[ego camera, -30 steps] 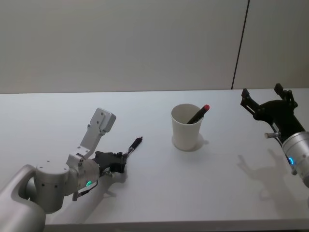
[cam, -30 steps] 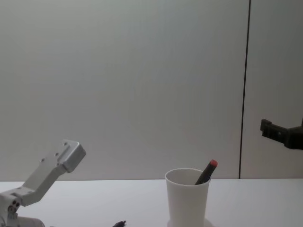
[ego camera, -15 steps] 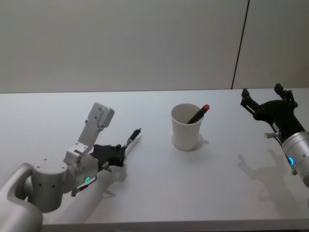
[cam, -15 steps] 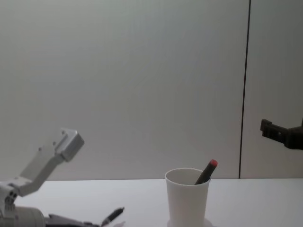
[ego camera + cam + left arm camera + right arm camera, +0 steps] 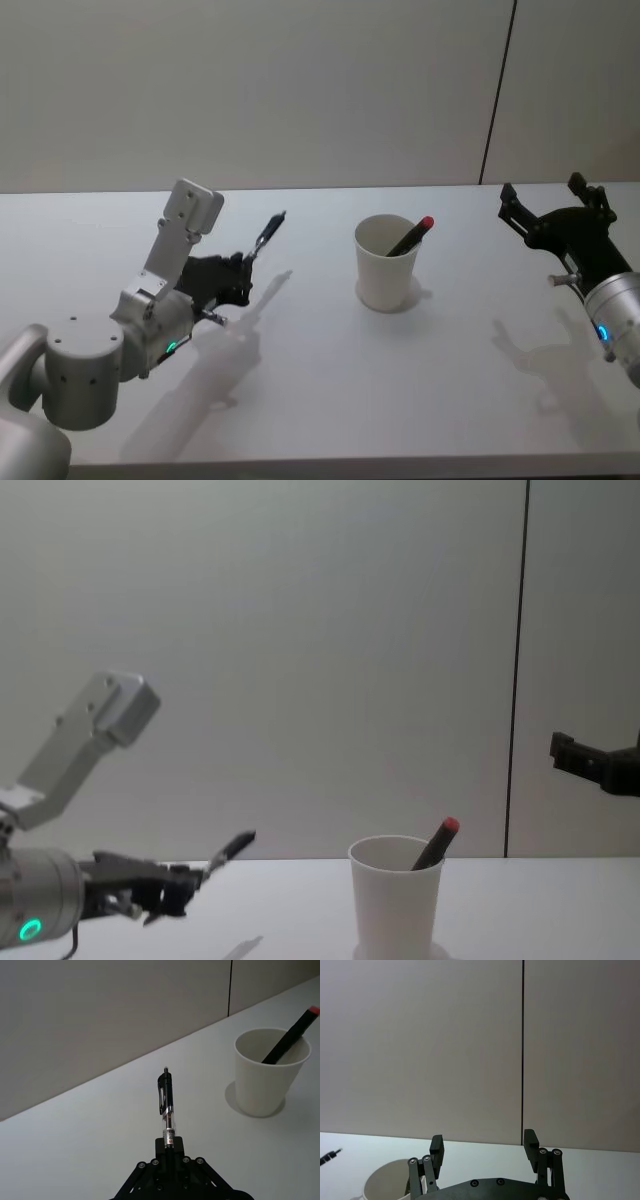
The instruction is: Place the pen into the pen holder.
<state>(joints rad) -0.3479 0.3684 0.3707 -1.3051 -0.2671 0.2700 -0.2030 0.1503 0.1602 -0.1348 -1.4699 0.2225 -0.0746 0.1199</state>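
Note:
My left gripper (image 5: 238,272) is shut on the lower end of a black-and-clear pen (image 5: 263,236) and holds it in the air, left of the pen holder (image 5: 386,266). The pen (image 5: 166,1104) sticks straight out past the fingertips, its clip end pointing up and away. The pen holder (image 5: 265,1081) is a white paper cup standing upright mid-table, with a dark red-capped pen (image 5: 413,235) leaning in it. From the chest, the held pen (image 5: 229,849) floats above the table at about rim height. My right gripper (image 5: 542,192) hangs open at the far right, off the table.
The white table (image 5: 330,380) carries nothing else around the cup. A grey wall with a dark vertical seam (image 5: 498,95) stands right behind the table's far edge.
My left gripper has lifted the pen off the table, rising and tilting it upward. The right gripper, the cup and the red-capped pen have not moved.

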